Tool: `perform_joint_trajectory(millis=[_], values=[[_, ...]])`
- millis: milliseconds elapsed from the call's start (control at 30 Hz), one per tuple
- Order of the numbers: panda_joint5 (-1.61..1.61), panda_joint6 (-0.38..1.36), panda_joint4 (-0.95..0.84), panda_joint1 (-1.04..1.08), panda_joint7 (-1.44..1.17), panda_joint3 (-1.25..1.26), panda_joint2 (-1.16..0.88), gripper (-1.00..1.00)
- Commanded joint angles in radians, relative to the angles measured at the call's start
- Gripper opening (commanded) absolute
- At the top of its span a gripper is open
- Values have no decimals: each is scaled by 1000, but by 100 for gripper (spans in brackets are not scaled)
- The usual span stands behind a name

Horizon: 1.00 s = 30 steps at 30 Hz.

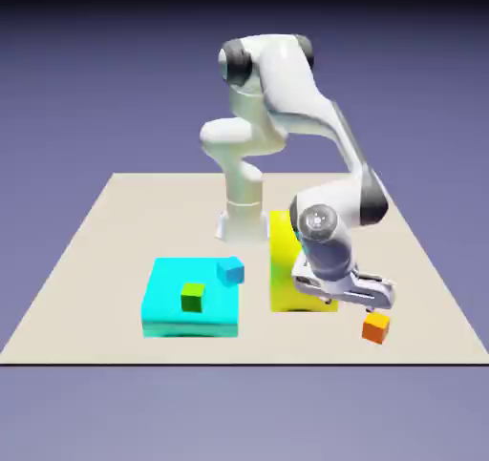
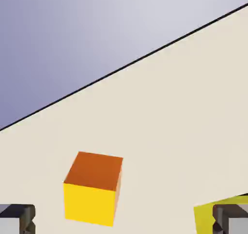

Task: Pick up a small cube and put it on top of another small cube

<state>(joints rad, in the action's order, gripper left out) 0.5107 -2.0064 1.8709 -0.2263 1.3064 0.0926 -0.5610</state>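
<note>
A robot gripper (image 1: 353, 302), fingers spread and empty, hangs near the small orange cube (image 1: 376, 327) by the table's (image 1: 86, 302) front right corner, lift and stacking undone.

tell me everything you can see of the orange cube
The orange cube is small, plain and sharp-edged, with no markings or separate parts. The hand view shows its top dark orange and one side bright yellow. It sits flat on the pale table, near the edge at the exterior view's right. The open gripper is close by but does not hold it.
</note>
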Motion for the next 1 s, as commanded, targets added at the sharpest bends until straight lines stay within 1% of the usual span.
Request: perform_joint_trajectory(millis=[0,100,167,267,300,333,433,967], values=[[16,33,-30,-7,18,3,-36,0],[65,132,-120,-27,72,12,-145,0],[69,139,-126,-29,76,12,-152,0],[106,14,-76,-63,39,35,-223,0],[106,14,-76,-63,39,35,-223,-100],[106,14,-76,-63,39,35,-223,-100],[64,142,-124,-29,71,15,-148,-100],[-504,552,161,-6,-591,321,432,-100]])
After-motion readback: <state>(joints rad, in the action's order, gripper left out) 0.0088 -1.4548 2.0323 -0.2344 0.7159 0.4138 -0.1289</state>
